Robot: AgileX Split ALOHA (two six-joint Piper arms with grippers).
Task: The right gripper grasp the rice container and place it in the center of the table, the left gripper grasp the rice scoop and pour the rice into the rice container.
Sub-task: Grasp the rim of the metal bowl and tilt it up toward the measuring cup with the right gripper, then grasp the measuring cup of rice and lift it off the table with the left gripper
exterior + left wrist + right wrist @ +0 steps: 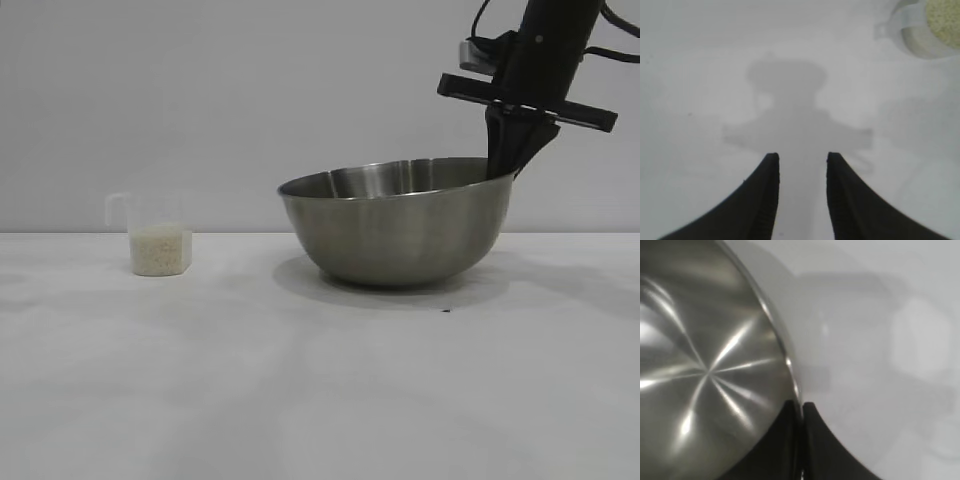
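Observation:
The rice container (400, 225), a large steel bowl, sits on the white table (300, 400) right of the middle. My right gripper (505, 172) comes down from the upper right and is shut on the bowl's thin right rim (790, 367), one finger inside the bowl and one outside. The rice scoop (155, 236), a small clear cup, stands at the left with white rice (160, 248) filling its lower half. In the left wrist view the scoop (925, 27) lies far from my left gripper (802, 157), which hangs open above bare table with nothing between its fingers.
A plain grey wall stands behind the table. A tiny dark speck (446, 310) lies in front of the bowl. Bare table stretches between the scoop and the bowl and across the front.

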